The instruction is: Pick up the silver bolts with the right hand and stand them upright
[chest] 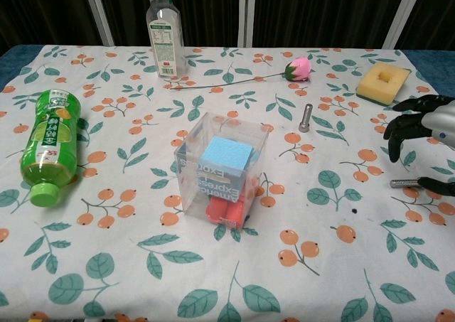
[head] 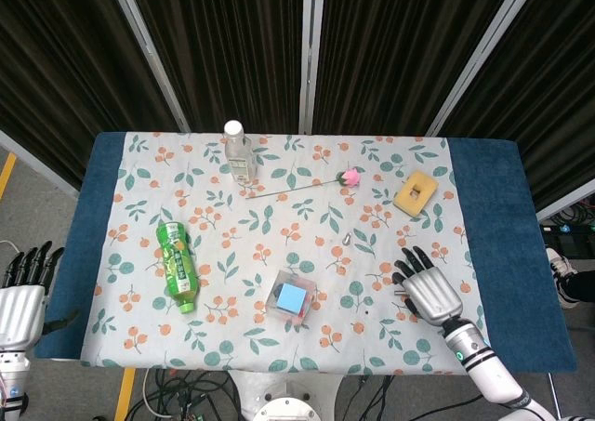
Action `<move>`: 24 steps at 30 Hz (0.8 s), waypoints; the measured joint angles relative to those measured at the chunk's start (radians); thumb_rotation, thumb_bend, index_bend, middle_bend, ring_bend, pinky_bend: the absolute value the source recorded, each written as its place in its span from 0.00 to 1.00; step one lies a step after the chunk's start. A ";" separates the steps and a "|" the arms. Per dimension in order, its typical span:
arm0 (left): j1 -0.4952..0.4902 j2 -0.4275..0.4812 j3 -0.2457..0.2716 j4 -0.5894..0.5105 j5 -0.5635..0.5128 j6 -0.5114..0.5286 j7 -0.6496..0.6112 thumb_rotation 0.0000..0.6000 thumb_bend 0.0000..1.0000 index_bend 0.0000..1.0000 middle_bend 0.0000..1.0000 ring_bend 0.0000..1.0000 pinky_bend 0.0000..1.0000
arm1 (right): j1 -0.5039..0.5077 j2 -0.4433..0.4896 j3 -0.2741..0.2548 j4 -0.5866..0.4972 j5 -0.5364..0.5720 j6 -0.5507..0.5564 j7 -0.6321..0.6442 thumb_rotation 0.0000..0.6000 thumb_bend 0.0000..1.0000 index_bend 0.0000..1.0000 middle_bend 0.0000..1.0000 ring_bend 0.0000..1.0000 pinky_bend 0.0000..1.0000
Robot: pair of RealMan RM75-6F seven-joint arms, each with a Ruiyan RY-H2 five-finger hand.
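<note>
Two silver bolts are to be seen on the desk (chest: pixel 106 293), and both can be placed relative to the clear box (chest: pixel 222 167) near its middle. One bolt (chest: pixel 306 117) is standing upright on its head beyond the box and to its right, so that part of the task looks done. A second bolt (chest: pixel 410 183) is lying on its side well to the right of the box, at about the box's own depth on the desk, and is judged to be the one left to deal with.

The right hand (chest: pixel 425 141) is held just above and around that lying bolt, fingers spread and nothing grasped; its dark fingertips are pointed down, with the thumb low beside the bolt's far end (whether the bolt is actually touched cannot be told). This posture is read as a reach set up so the shank can be pinched from above and then tipped onto the head.

The left hand (head: pixel 23 300) is kept off the desk edge, far to the left of the box, fingers apart and empty, since the task is assigned to the right alone.
</note>
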 measured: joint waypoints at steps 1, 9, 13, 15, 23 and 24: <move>0.001 -0.001 0.001 0.002 0.000 0.000 -0.002 1.00 0.06 0.09 0.00 0.00 0.00 | 0.000 -0.007 0.000 0.005 0.001 -0.003 -0.016 1.00 0.28 0.42 0.21 0.00 0.00; 0.004 -0.005 0.003 0.008 0.000 0.001 -0.008 1.00 0.06 0.09 0.00 0.00 0.00 | -0.001 -0.074 0.020 0.064 0.026 -0.012 -0.117 1.00 0.28 0.44 0.21 0.00 0.00; 0.004 -0.005 0.002 0.009 0.000 0.000 -0.011 1.00 0.06 0.09 0.00 0.00 0.00 | 0.001 -0.100 0.032 0.089 0.036 -0.015 -0.140 1.00 0.28 0.45 0.21 0.00 0.00; 0.005 -0.005 0.003 0.010 0.000 0.001 -0.012 1.00 0.06 0.09 0.00 0.00 0.00 | 0.002 -0.112 0.036 0.098 0.037 -0.016 -0.144 1.00 0.28 0.46 0.21 0.00 0.00; 0.008 -0.006 0.003 0.014 -0.004 0.001 -0.017 1.00 0.06 0.09 0.00 0.00 0.00 | -0.006 -0.129 0.035 0.115 0.030 -0.017 -0.131 1.00 0.22 0.48 0.22 0.00 0.00; 0.007 -0.007 0.003 0.015 -0.003 0.001 -0.018 1.00 0.06 0.09 0.00 0.00 0.00 | -0.007 -0.130 0.035 0.116 0.031 -0.018 -0.131 1.00 0.22 0.48 0.22 0.00 0.00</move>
